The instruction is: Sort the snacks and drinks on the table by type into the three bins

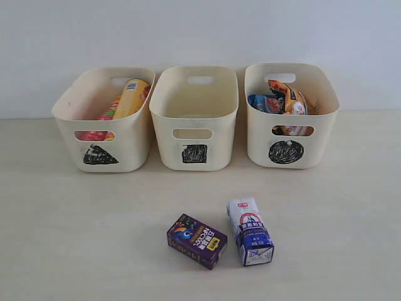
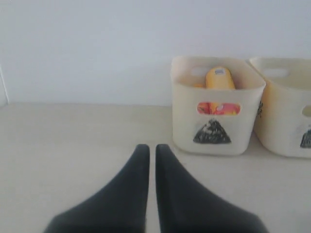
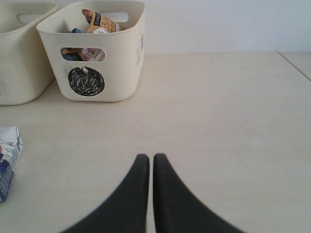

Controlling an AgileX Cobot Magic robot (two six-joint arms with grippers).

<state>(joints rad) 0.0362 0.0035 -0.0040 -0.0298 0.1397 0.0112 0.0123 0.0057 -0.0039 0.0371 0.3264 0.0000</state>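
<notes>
Two drink cartons lie on the table (image 1: 75,238) in front of the bins: a dark purple one (image 1: 196,241) and a white and blue one (image 1: 250,231), its end also showing in the right wrist view (image 3: 8,160). The triangle bin (image 1: 100,122) (image 2: 214,104) holds the orange chip tube (image 1: 131,97) (image 2: 219,78) and the pink tube (image 1: 108,116). The square bin (image 1: 195,119) looks empty. In the circle bin (image 1: 289,116) (image 3: 92,51) are the blue-white packet (image 1: 264,103) and the orange-black bag (image 1: 291,99) (image 3: 101,22). My left gripper (image 2: 151,148) and right gripper (image 3: 150,158) are shut on nothing, neither visible in the exterior view.
A plain white wall stands right behind the bins. In the right wrist view a seam or table edge (image 3: 294,65) runs along the far right side.
</notes>
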